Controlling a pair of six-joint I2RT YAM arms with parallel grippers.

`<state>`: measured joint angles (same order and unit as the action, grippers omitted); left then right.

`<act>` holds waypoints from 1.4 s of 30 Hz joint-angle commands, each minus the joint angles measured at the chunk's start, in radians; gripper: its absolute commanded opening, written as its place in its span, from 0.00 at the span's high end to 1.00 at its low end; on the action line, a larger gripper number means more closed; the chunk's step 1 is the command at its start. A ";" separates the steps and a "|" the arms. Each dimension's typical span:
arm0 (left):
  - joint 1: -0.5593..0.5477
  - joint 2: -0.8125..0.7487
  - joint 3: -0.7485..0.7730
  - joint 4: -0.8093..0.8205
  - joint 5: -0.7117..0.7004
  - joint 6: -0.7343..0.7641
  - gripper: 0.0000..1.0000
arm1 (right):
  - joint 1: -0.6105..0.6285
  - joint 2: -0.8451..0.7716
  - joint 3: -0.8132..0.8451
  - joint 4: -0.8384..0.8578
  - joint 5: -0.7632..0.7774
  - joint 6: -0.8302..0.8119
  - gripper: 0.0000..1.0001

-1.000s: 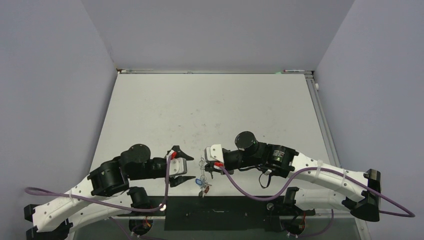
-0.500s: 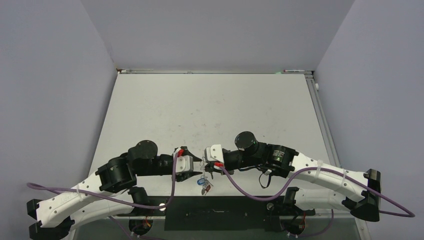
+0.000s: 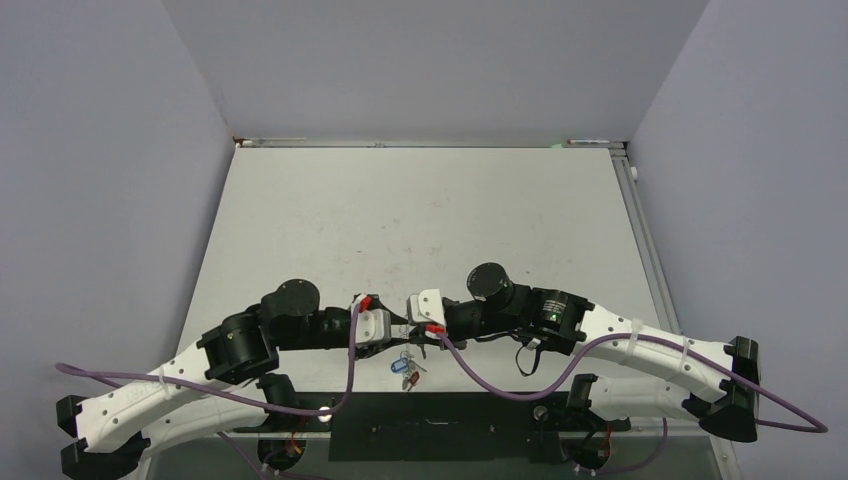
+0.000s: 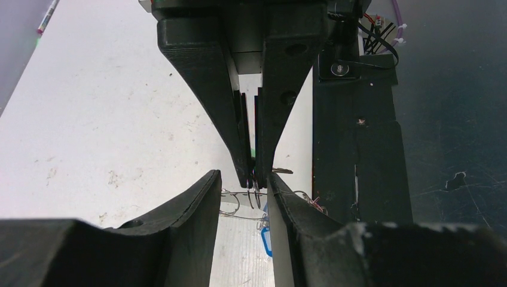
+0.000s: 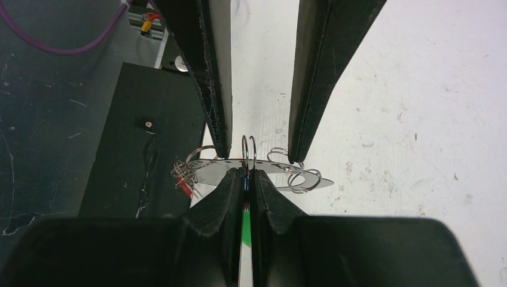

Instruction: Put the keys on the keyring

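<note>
The white-and-black left arm point(image 3: 150, 400) and right arm point(image 3: 650, 345) are reaching inward, tips meeting. The black two-finger left gripper point(image 4: 242, 179) is closing around the right gripper point(image 5: 246, 174), which is pinching a green-tagged key point(image 5: 246, 224).

You see a green tag point(image 5: 246, 230) showing inside the black right gripper point(image 5: 246, 174). The keyring point(image 5: 269, 167) is silver. Seen from above, a blue tag point(image 3: 399, 365) sits at its 6 o'clock, with a red tag point(image 5: 187, 188) close by. Your table point(image 3: 420, 220) is white, flecked with grey scuffs.
</note>
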<state>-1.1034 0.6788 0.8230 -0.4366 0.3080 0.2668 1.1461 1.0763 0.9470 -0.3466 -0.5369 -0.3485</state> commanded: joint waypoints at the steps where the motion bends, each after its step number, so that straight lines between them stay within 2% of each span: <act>1: 0.000 0.002 -0.006 0.053 0.009 -0.012 0.69 | -0.002 -0.019 0.021 0.063 -0.017 0.002 0.95; 11: 0.000 0.004 -0.026 0.075 0.010 -0.021 0.69 | -0.002 -0.031 0.017 0.069 -0.012 0.004 0.95; 42: 0.000 0.016 -0.045 0.107 0.010 -0.030 0.84 | -0.002 -0.038 0.009 0.083 -0.011 0.006 0.95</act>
<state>-1.1034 0.6975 0.7792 -0.3981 0.3077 0.2470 1.1461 1.0668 0.9470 -0.3470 -0.5350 -0.3473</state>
